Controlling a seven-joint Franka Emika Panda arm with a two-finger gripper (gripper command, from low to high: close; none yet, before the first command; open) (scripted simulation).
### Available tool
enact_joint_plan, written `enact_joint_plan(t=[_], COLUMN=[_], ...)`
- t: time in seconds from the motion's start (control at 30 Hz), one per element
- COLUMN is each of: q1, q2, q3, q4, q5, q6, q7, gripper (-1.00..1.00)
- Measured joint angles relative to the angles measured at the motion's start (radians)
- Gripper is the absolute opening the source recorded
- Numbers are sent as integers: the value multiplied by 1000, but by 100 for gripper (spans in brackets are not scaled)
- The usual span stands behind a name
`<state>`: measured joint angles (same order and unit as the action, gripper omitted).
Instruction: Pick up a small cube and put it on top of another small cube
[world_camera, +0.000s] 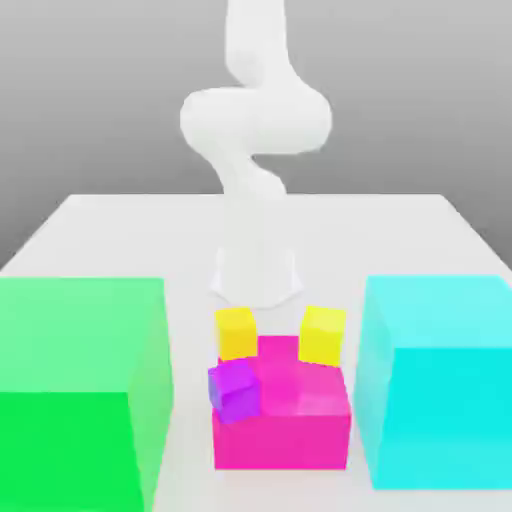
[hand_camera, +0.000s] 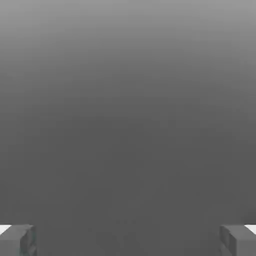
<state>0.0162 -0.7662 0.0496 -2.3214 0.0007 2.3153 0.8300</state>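
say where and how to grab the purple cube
Probably best by two opposite side faces of the purple cube, with the end effector coming from above and turned to match. It sits askew on the front-left of the magenta block in the exterior view, its top looks uncovered, and flat parallel sides should suit two fingers.

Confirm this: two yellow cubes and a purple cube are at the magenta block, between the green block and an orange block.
The last colour is wrong: the exterior view shows a cyan block, not an orange one. The rest holds.
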Motion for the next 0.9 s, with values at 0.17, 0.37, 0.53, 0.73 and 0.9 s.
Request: enact_joint_plan(t=[0.17, 0.37, 0.53, 0.73, 0.9], q1=[44, 98, 142, 197, 247], q2=[65, 157, 246, 366, 476], q3=[111, 229, 316, 408, 479], q4=[-31, -65, -95, -135, -183], q5=[-11, -21, -24, -18, 5], q6=[14, 30, 48, 77, 118], q7=[32, 59, 78, 100, 134], gripper=[0, 0, 0, 0, 0])
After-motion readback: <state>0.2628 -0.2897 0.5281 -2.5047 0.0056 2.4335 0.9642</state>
